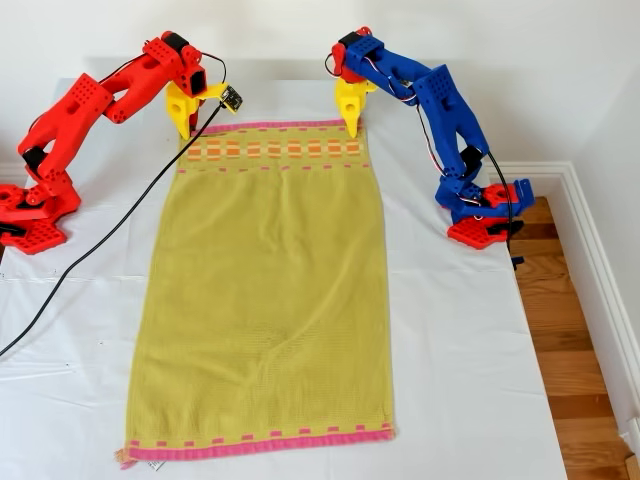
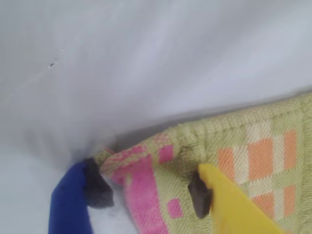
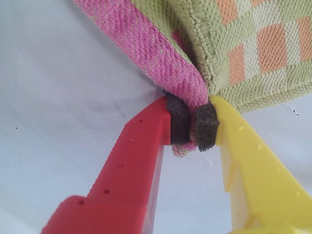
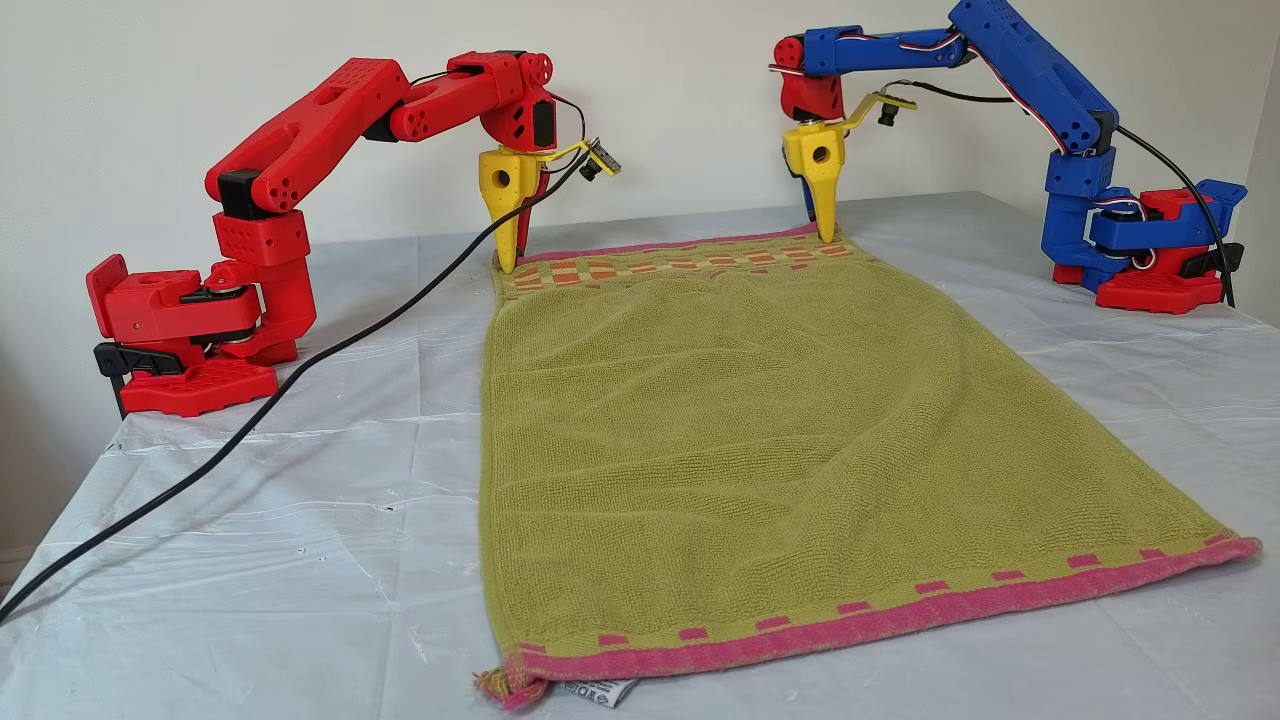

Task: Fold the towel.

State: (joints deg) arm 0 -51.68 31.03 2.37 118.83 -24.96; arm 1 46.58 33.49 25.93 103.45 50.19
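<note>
Towel corner – hidden between pads

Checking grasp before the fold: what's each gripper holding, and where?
My first gripper straddles the towel at one far corner, grip unconfirmed; my second gripper pinches the other far corner.

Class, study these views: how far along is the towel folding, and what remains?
Done: the towel lies spread flat, unfolded. In hand: my second end effector is clamped on one far pink-hemmed corner; my first end effector straddles the other, pads against bunched fabric, grip uncertain. Left: lifting both corners and carrying them to the near hem, so every fold.
</note>
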